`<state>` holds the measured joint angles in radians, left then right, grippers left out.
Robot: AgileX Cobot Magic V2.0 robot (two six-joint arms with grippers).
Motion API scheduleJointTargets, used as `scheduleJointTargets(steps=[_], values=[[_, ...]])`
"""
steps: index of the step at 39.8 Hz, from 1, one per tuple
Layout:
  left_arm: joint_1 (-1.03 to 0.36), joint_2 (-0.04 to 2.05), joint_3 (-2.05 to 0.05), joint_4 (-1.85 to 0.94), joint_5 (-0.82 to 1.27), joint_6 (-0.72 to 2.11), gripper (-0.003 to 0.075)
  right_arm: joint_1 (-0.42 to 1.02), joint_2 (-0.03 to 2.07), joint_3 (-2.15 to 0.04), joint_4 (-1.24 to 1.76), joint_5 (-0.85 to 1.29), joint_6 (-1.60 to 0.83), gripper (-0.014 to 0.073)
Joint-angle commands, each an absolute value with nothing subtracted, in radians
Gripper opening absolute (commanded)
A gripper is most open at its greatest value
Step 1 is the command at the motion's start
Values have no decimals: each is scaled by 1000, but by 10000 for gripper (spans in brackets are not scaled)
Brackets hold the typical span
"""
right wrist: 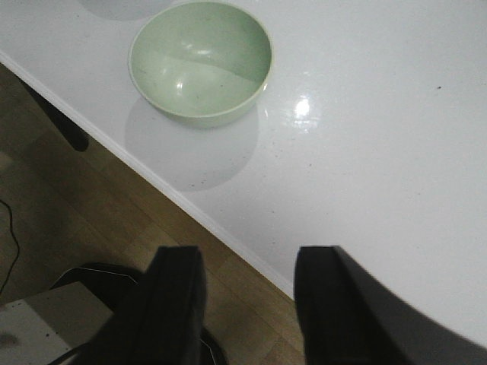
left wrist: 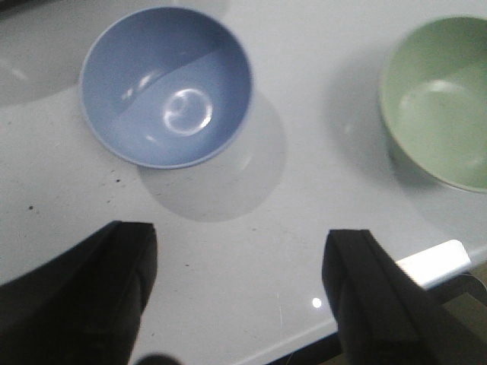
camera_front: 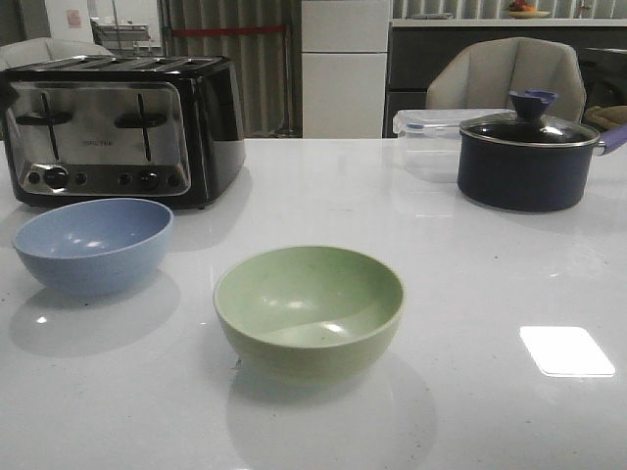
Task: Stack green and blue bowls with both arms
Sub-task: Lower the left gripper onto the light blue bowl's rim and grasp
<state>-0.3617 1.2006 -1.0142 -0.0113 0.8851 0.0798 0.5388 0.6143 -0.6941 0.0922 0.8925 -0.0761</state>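
The dusty blue bowl [camera_front: 93, 245] stands upright on the white table at the left, in front of the toaster. The sage green bowl [camera_front: 309, 308] stands upright near the table's middle front, apart from the blue one. Both are empty. In the left wrist view the blue bowl [left wrist: 166, 85] and the green bowl [left wrist: 441, 103] lie ahead of my open, empty left gripper [left wrist: 240, 262], which hangs over bare table near the front edge. In the right wrist view the green bowl [right wrist: 200, 61] is ahead of my open, empty right gripper [right wrist: 249, 281], which hangs over the table's edge. Only a dark bit of my left arm shows in the front view, at the left edge.
A black and steel toaster [camera_front: 118, 127] stands at the back left. A dark lidded pot [camera_front: 529, 157] and a clear plastic container [camera_front: 423, 137] stand at the back right. The table's front edge [right wrist: 152, 179] runs near the green bowl, with wooden floor [right wrist: 91, 205] below.
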Motion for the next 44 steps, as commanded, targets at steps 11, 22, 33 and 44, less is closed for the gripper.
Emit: scheduleJointTargets(steps=[11,22,33,44], values=[[-102,1525,-1214,-102,835,77,508,537,614,-719,100,824,-76,407],[-78,1750,-1317,-188,761,77,508,537,614,-719,100,824,-76,407],[-78,1871,-1366,-218,723,77,507,537,614,-719,100,824,-76,407],[-78,1876,-1366,-216,733,77,386,537,614,-719,100,824,-76,407]])
